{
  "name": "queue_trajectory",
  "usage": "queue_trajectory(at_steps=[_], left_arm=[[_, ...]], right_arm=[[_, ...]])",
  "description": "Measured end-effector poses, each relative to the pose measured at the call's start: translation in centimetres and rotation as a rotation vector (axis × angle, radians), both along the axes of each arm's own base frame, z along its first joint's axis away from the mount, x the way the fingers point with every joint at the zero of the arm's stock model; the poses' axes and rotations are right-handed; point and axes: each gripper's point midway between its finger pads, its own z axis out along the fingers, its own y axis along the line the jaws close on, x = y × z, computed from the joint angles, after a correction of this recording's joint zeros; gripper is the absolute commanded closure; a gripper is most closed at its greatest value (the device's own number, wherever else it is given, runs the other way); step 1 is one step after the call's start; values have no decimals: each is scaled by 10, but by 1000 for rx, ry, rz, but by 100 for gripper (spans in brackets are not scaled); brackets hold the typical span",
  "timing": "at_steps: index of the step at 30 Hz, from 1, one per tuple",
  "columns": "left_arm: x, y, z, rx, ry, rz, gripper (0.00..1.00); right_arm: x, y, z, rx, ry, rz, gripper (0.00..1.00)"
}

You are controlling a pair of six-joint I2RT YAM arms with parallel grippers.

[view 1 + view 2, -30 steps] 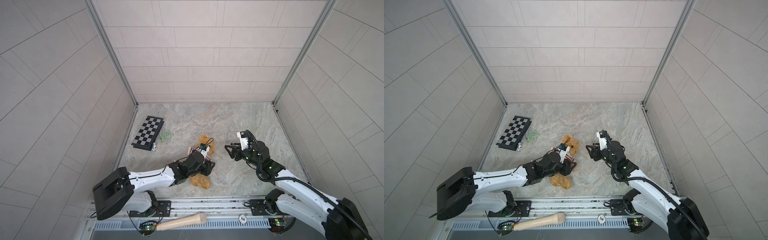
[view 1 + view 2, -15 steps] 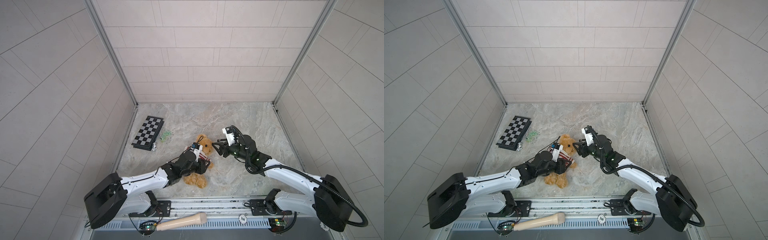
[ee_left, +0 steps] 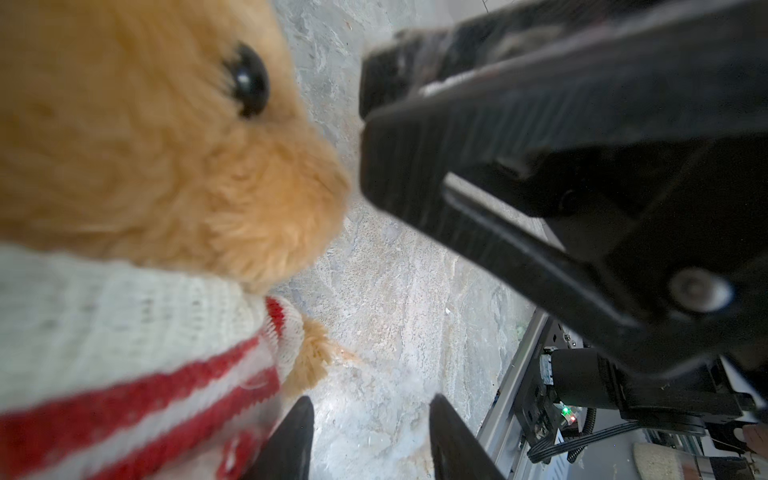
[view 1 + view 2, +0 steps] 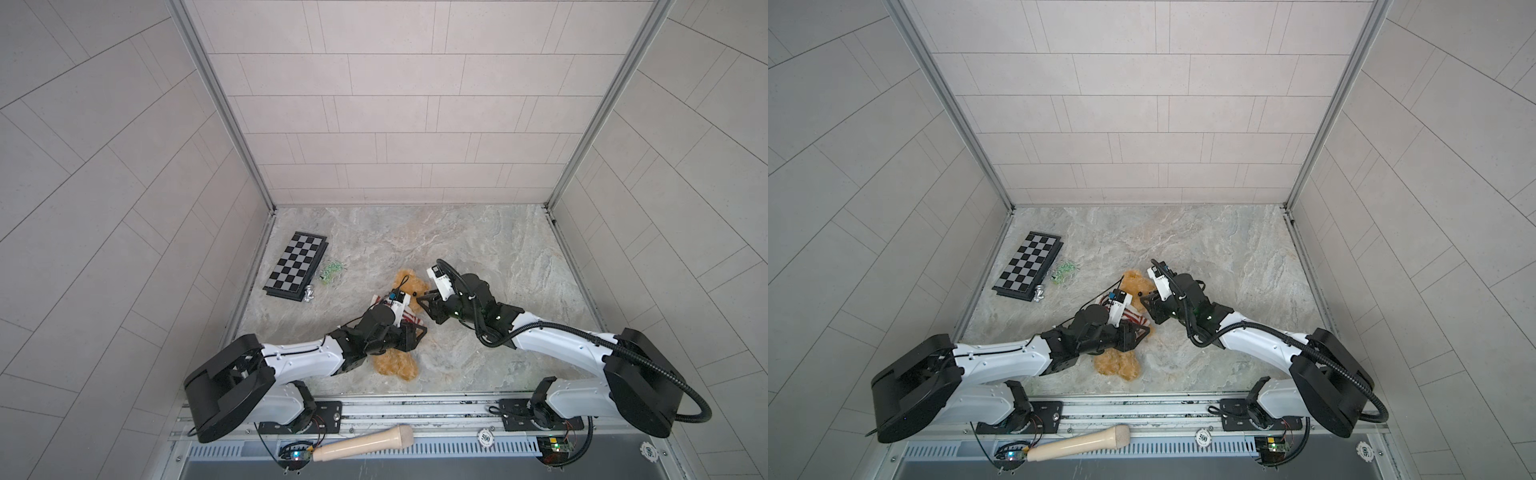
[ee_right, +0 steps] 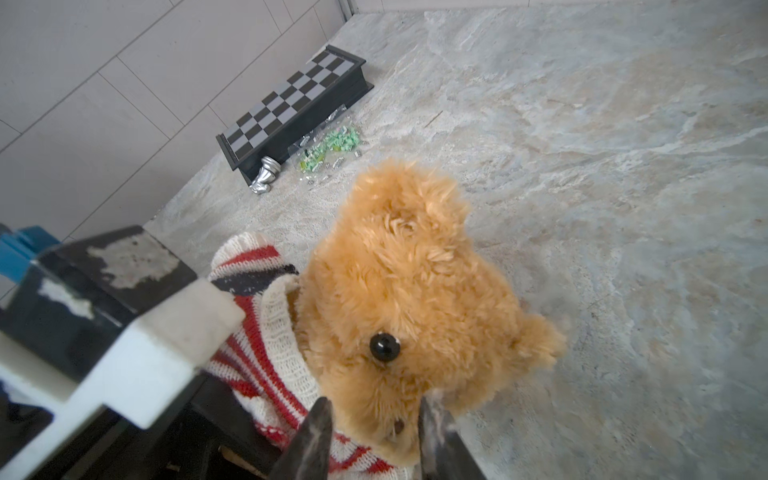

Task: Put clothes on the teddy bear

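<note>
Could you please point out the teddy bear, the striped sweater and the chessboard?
teddy bear (image 5: 399, 299): right wrist view, fur of its head.
striped sweater (image 5: 266, 357): right wrist view, knit below the collar.
chessboard (image 4: 296, 264): in a top view, middle of its chequered face.

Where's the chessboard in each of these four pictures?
In a top view: chessboard by the left wall.
In a top view: chessboard, same place.
Left wrist: not in it.
Right wrist: chessboard beyond the teddy bear, by the wall.
Shared landmark: the teddy bear.
</note>
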Motion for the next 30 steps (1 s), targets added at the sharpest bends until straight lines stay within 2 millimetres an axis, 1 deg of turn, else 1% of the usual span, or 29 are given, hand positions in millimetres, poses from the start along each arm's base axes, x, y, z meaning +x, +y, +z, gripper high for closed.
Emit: queue_trajectory(at_steps=[6, 9, 11, 16, 19, 22, 24, 26, 30], left_arm=[[1, -1, 2, -11, 1, 5, 50], [1, -1, 2, -13, 1, 6, 50], [1, -1, 2, -14, 1, 6, 50], [1, -1, 2, -14, 3, 8, 49], [0, 3, 9, -18, -4, 14, 44], [-1, 13, 22, -18, -25, 32, 39], [0, 22, 31, -18, -37, 49, 37], [3, 35, 38, -12, -45, 79, 37], [13, 64, 44, 19, -54, 154, 37]], right_arm=[[0, 1, -18, -53, 23, 2, 63], [1, 1, -24, -71, 26, -1, 66], [2, 2, -26, -78, 27, -1, 71], [5, 3, -29, -93, 22, 1, 89], [5, 3, -29, -100, 12, 4, 99], [4, 2, -30, -103, 5, 8, 100], [2, 0, -31, -102, -5, 11, 100], [-4, -5, -35, -98, -18, 14, 100], [-14, -14, -43, -96, -45, 24, 100]])
